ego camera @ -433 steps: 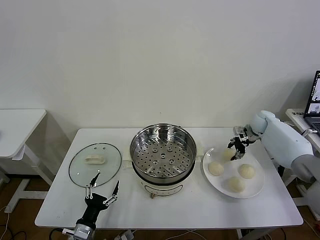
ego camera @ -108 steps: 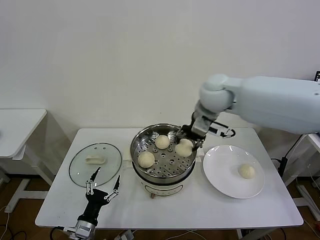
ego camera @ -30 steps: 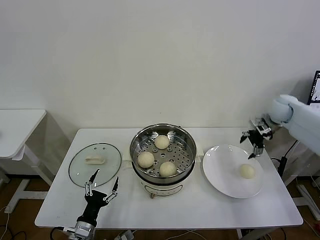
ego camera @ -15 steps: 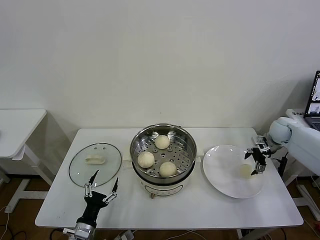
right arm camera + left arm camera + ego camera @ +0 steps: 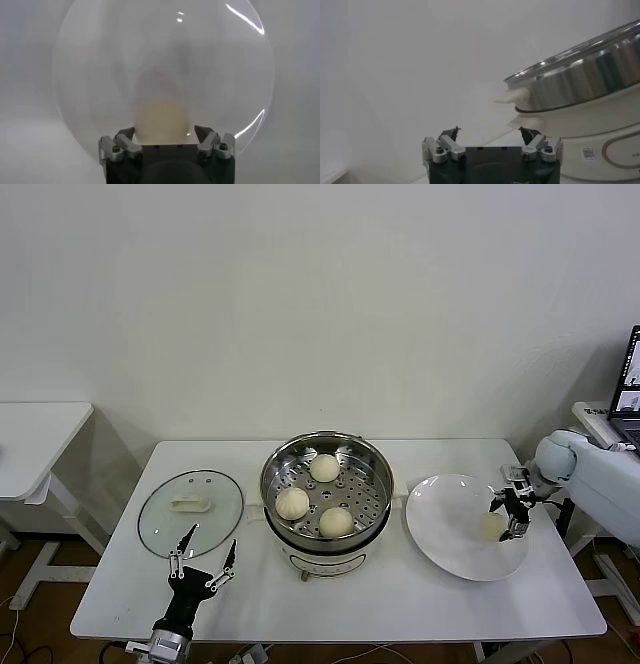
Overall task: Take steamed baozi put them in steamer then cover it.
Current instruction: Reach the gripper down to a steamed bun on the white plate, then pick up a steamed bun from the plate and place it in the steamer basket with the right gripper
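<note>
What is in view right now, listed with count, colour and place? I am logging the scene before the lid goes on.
Baozi: four, cream-white; three in the steamer, one on the plate between the right gripper's fingers.
Steamer: one, shiny steel on a white base; table centre.
Cover: one, clear glass with a cream handle; flat on the table, left of the steamer.
Plate: one, white; right of the steamer.
Table: one, white; under everything.
Side table: one, white; far left.
Laptop: one, dark; right edge.
Left gripper: open, near the front edge, below the cover.
Right gripper: around the plate's baozi; grip unclear.
</note>
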Robot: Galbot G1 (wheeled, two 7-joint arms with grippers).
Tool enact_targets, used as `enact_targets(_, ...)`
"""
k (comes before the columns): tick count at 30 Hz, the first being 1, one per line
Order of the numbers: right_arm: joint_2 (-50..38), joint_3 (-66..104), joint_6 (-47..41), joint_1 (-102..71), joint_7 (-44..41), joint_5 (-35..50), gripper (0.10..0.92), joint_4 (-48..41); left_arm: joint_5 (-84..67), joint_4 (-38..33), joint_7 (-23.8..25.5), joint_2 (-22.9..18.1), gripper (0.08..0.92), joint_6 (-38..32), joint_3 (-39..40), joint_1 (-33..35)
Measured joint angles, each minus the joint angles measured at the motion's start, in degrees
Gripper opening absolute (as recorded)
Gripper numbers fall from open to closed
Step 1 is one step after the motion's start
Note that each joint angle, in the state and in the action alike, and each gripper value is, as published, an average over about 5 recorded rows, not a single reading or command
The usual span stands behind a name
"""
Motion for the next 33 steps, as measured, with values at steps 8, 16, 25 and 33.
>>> enact_targets(8, -0.39, -0.38, -0.40, 0.85, -0.74, 1.04, 0.638, 0.42, -0.09, -0.03, -0.06, 0.18, 0.823, -0.07, 0.04, -0.22)
enact_targets(16, -0.63, -3.09, -1.17, 7.93, -5.28, 2.76, 0.647, 3.90, -0.15, -0.58, 0.00, 0.39, 0.823, -0.02, 0.46, -0.64)
enact_targets(25, 2.43, -12.87, -3.80, 24.24, -10.55, 10.93, 0.633, 11.50, -0.64, -1.02, 0.15, 0.86, 0.823, -0.28, 0.73, -1.11)
enact_targets(33, 8.93, -20.87, -7.43, 35.69, -10.67, 21.25, 0.623, 18.67, -0.93, -1.13, 0.13, 1.05, 0.823, -0.64, 1.24, -1.22)
